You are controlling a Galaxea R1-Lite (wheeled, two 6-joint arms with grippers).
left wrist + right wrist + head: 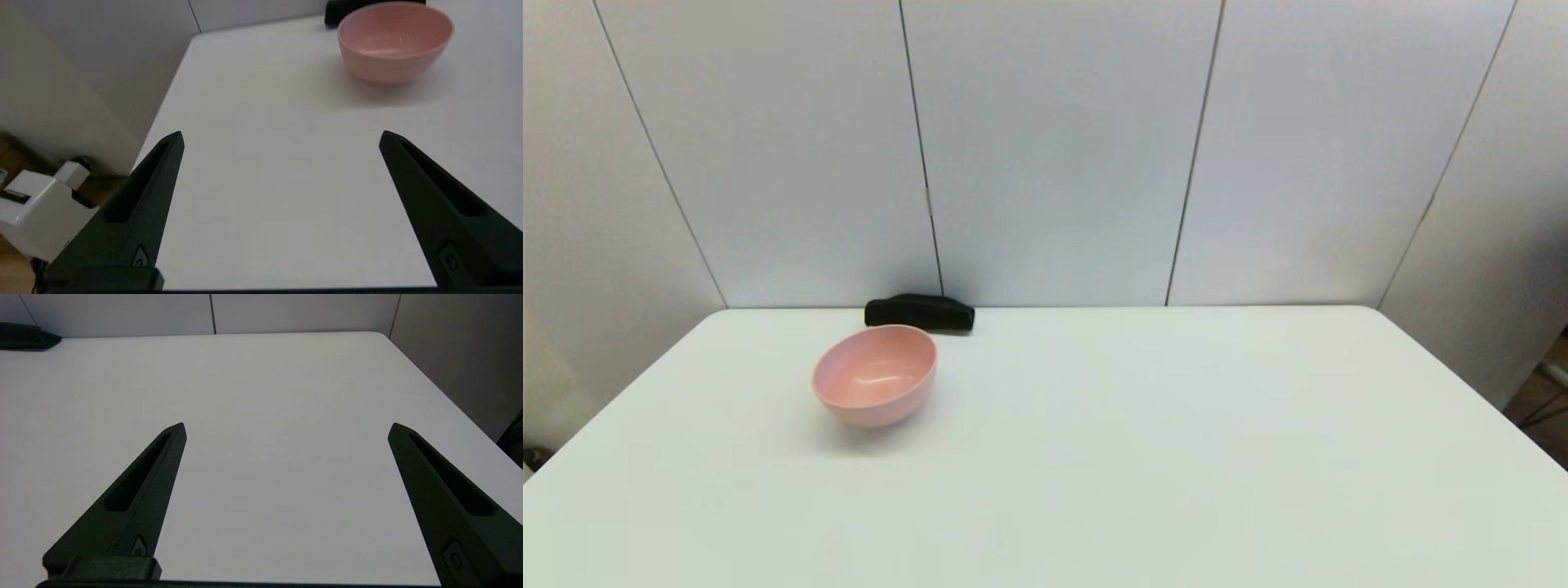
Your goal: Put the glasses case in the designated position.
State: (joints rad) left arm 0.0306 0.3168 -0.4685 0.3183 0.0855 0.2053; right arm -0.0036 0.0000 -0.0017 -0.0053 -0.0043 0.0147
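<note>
Head view: glasses case (pixel 920 314) behind pink bowl (pixel 875 375), possibly touching.

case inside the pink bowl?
No. In the head view the glasses case lies on the white table behind the pink bowl, at the far edge by the wall; the bowl holds nothing.

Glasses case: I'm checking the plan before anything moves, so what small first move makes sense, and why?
Probably reach the left gripper, open and nearer that side, toward the glasses case. It lies untouched at the table's far edge behind the pink bowl, so approach around the bowl. The right gripper is open too, farther off.
</note>
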